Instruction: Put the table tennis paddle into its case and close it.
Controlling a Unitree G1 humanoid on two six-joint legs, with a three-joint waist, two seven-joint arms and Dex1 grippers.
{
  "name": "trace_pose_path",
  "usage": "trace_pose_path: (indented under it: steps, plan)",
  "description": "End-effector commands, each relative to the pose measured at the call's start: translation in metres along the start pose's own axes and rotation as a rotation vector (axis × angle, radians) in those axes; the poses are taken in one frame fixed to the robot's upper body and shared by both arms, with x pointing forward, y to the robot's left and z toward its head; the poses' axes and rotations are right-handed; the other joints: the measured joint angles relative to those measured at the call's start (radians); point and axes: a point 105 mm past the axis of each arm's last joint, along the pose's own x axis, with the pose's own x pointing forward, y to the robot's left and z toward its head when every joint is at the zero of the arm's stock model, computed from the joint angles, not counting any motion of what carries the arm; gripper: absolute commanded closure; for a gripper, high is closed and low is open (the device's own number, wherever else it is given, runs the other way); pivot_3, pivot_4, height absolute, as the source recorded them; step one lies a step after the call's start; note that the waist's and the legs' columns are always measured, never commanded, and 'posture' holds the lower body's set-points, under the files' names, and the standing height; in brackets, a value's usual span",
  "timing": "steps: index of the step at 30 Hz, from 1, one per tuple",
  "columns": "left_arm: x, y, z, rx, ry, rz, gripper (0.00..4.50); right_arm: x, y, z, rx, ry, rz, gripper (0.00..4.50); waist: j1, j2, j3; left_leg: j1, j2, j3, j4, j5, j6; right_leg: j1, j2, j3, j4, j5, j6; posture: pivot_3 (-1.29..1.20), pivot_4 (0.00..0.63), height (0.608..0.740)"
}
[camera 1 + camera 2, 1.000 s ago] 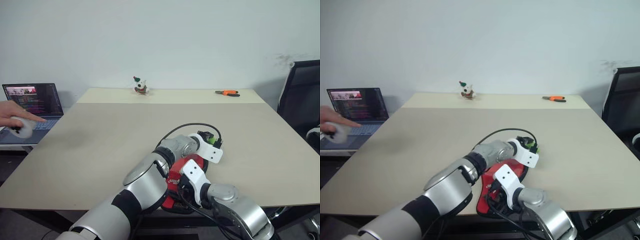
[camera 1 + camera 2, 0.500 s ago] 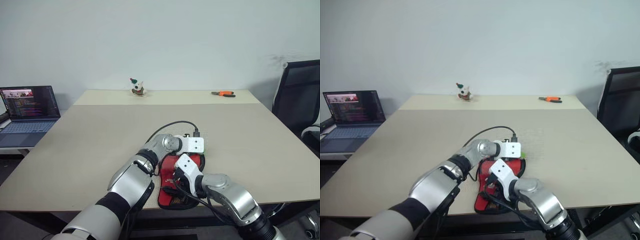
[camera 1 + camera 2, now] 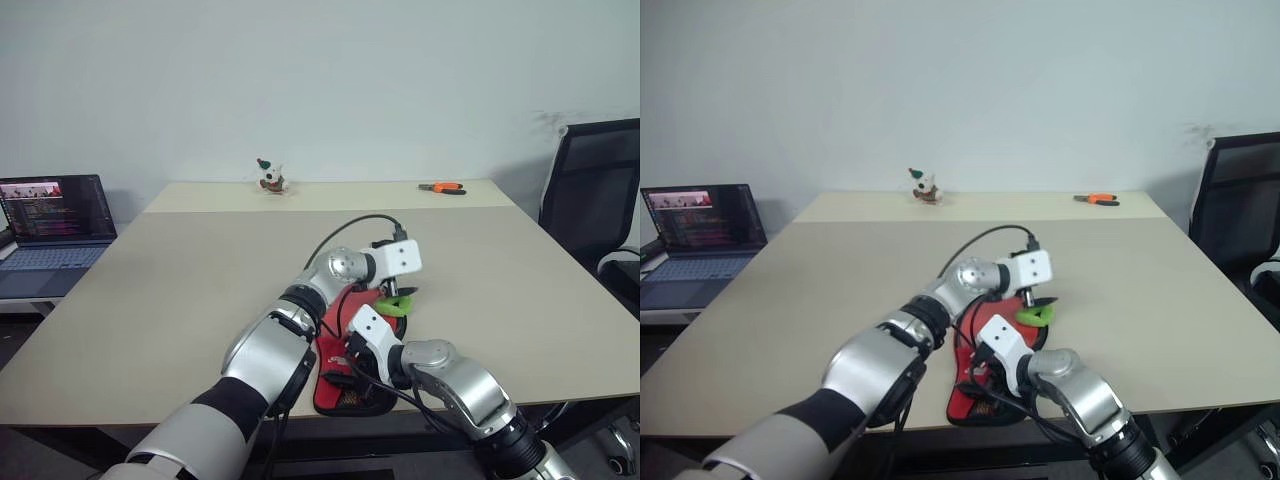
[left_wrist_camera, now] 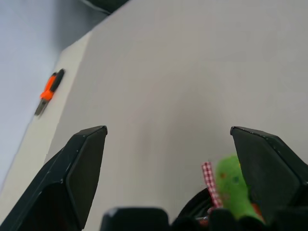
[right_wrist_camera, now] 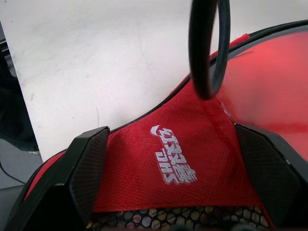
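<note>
The case (image 3: 345, 352), red fabric with a white logo (image 5: 174, 155) and a mesh panel, lies flat at the table's near edge. Its green zipper tag (image 3: 392, 303) rests at the far end. My left gripper (image 4: 168, 132) hovers open just above and beyond that tag, holding nothing. My right gripper (image 5: 172, 130) is open low over the logo panel, a finger (image 5: 89, 166) on either side, and grips nothing. A smooth red surface (image 5: 269, 91) lies past the logo panel. I cannot tell whether it is the table tennis paddle, and no handle shows.
The beige table (image 3: 200, 260) stretches wide beyond the case. A small toy figure (image 3: 270, 177) and orange pliers (image 3: 442, 187) lie at its far edge. A laptop (image 3: 55, 215) sits off to the left, a black chair (image 3: 595, 200) to the right. A black cable (image 3: 345, 228) loops over my left wrist.
My left gripper has opened, let go of the green tag, rolled and lifted away from it. The tag now lies on the case's far end. A person's hand at the left has gone.
</note>
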Motion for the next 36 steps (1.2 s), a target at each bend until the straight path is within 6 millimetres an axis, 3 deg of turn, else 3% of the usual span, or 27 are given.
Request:
trace_pose_path:
  steps: [1,4,8,12,18,25,30,36]
  plan:
    - [-0.029,0.051,0.012,-0.067,-0.092,0.159,0.02,-0.006,-0.028,-0.018,0.061,0.064,-0.092,0.00,0.000,0.000,0.000,0.000,0.000,0.000,0.000,0.000,0.000,0.000,0.000,0.000,0.000,0.000,0.000,0.00,0.150,0.740]
    - [-0.057,0.070,-0.008,-0.155,-0.096,0.240,0.02,-0.014,-0.036,-0.009,0.063,0.034,-0.101,0.00,0.002,0.001,0.001,0.000,0.001,-0.002,0.000,0.000,0.000,0.000,0.000,-0.001,0.000,0.000,0.000,0.00,0.150,0.740]
    - [-0.093,0.073,-0.046,-0.267,-0.089,0.274,0.02,-0.032,-0.035,0.010,0.057,-0.034,-0.048,0.00,0.006,0.002,0.003,-0.001,0.001,-0.002,0.000,0.000,0.000,0.000,-0.002,0.000,0.000,0.000,0.000,0.00,0.150,0.740]
    - [-0.122,0.052,-0.071,-0.410,-0.166,0.215,0.02,-0.049,-0.034,0.027,0.054,-0.102,-0.012,0.00,0.018,0.002,0.003,-0.012,0.000,-0.005,0.000,0.000,0.000,-0.007,-0.004,-0.002,-0.002,0.001,0.000,0.00,0.150,0.740]
    - [-0.148,0.021,-0.087,-0.511,-0.178,0.203,0.02,-0.066,-0.029,0.039,0.056,-0.144,0.037,0.00,0.030,0.002,0.004,-0.032,0.000,-0.011,0.001,0.000,0.000,-0.025,-0.004,-0.002,-0.001,0.003,-0.007,0.00,0.150,0.740]
    - [-0.146,0.002,-0.066,-0.557,-0.232,0.136,0.02,-0.087,-0.027,0.055,0.054,-0.218,0.094,0.00,0.030,0.003,0.004,-0.037,-0.001,-0.011,0.004,0.000,0.000,-0.030,-0.004,-0.002,0.001,0.003,-0.007,0.00,0.150,0.740]
    - [-0.130,-0.010,-0.058,-0.526,-0.224,0.041,0.02,-0.097,-0.059,0.052,0.014,-0.195,-0.067,0.00,0.030,0.004,0.004,-0.029,-0.001,-0.010,0.004,0.000,0.000,-0.022,-0.003,-0.004,0.000,0.003,-0.007,0.00,0.150,0.740]
    - [-0.103,-0.030,-0.059,-0.480,-0.185,-0.083,0.02,-0.091,-0.089,0.042,-0.003,-0.155,-0.219,0.00,0.030,0.004,0.005,-0.029,-0.001,-0.009,0.004,0.000,0.000,-0.021,-0.003,-0.004,0.000,0.003,-0.007,0.00,0.150,0.740]
